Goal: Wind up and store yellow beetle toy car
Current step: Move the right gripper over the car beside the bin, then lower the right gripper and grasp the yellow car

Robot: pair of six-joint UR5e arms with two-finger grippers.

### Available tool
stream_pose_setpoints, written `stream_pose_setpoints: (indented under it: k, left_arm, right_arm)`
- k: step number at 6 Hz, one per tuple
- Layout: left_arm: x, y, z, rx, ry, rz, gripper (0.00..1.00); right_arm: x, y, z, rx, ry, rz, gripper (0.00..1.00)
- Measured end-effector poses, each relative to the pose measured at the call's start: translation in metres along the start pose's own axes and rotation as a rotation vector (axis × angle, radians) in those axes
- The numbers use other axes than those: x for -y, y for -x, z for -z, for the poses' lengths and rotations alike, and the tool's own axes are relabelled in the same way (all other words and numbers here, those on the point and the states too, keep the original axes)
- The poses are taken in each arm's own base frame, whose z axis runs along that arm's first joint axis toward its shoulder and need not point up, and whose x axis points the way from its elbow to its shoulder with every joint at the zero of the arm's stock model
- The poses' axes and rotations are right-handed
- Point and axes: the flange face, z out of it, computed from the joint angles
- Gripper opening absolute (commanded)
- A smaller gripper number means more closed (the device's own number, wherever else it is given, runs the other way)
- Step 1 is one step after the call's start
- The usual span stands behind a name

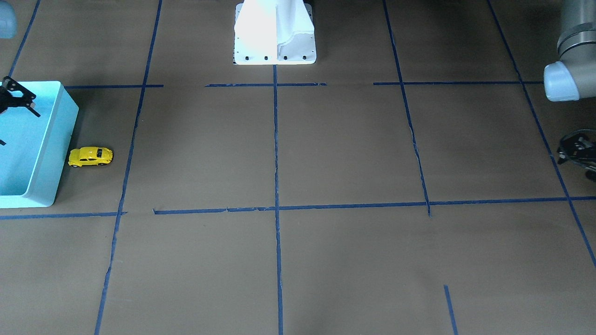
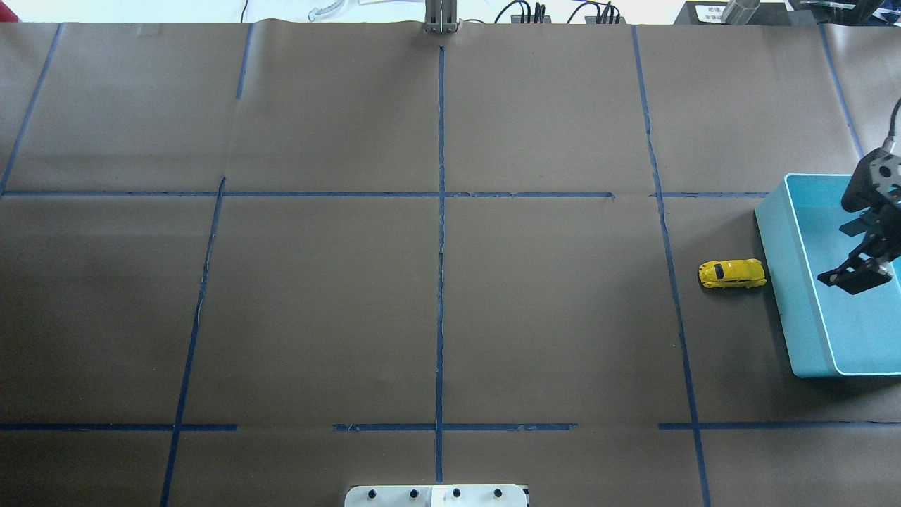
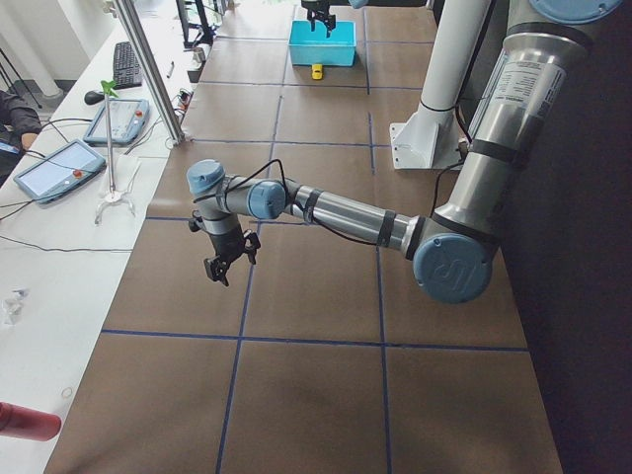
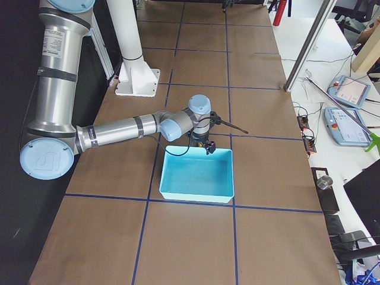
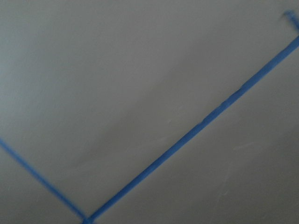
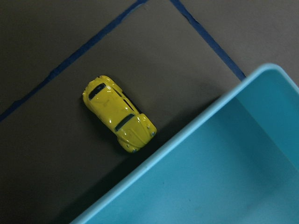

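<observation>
Car (image 2: pixel 732 274): upright on its wheels on the table (image 2: pixel 436 310), outside the bin (image 2: pixel 774 282). Parked just beside the bin's long outer wall, one end toward it, lengthwise across the wall rather than along it. In the right wrist view, only a sliver of brown paper between car and pale rim; touching or not, cannot tell. Yellow body, dark windows, nothing gripping it. A line of blue tape (image 2: pixel 669 282) on its other side, near but apart.

Bin: pale blue, open-topped, well in from the table's edge on the robot's right.

Right gripper (image 2: pixel 860 253): above the bin's interior, well apart from the car. Jaws spread, nothing between them.

Left gripper (image 3: pixel 229 262): far across the table, at the opposite end, above bare paper, low but clear of it. Jaws parted, holding nothing. From its wrist camera, only blurred brown paper and two tape lines meeting at a corner.

Base (image 1: pixel 274 32): white, bolted at the table's edge midway between the arms.
</observation>
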Motion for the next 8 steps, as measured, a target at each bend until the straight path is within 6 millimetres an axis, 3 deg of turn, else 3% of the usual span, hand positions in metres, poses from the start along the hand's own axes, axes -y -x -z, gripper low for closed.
stream_pose_setpoints:
  k: [2, 3, 4, 5, 7, 8]
  left_arm:
    - [-0.08, 0.09, 0.019, -0.018, -0.032, 0.25, 1.0]
    - [-0.112, 0.111, 0.025, -0.079, -0.069, 0.429, 1.0]
    - [-0.136, 0.115, 0.023, -0.14, -0.091, 0.604, 1.0]
    - [-0.147, 0.113, 0.022, -0.165, -0.097, 0.713, 1.0]
    - [-0.158, 0.111, 0.015, -0.177, -0.09, 0.78, 1.0]
    - [-0.159, 0.11, 0.016, -0.177, -0.092, 0.782, 1.0]
  right_arm:
    - [0.034, 0.045, 0.001, -0.021, -0.041, 0.154, 1.0]
    - [0.043, 0.062, -0.005, -0.028, -0.038, 0.218, 1.0]
    - [0.048, 0.073, -0.013, -0.048, -0.021, 0.304, 1.0]
    - [0.054, 0.077, -0.021, -0.055, 0.009, 0.385, 1.0]
    - [0.091, 0.067, -0.044, -0.031, 0.088, 0.485, 1.0]
    - [0.097, 0.057, -0.059, -0.017, 0.124, 0.515, 1.0]
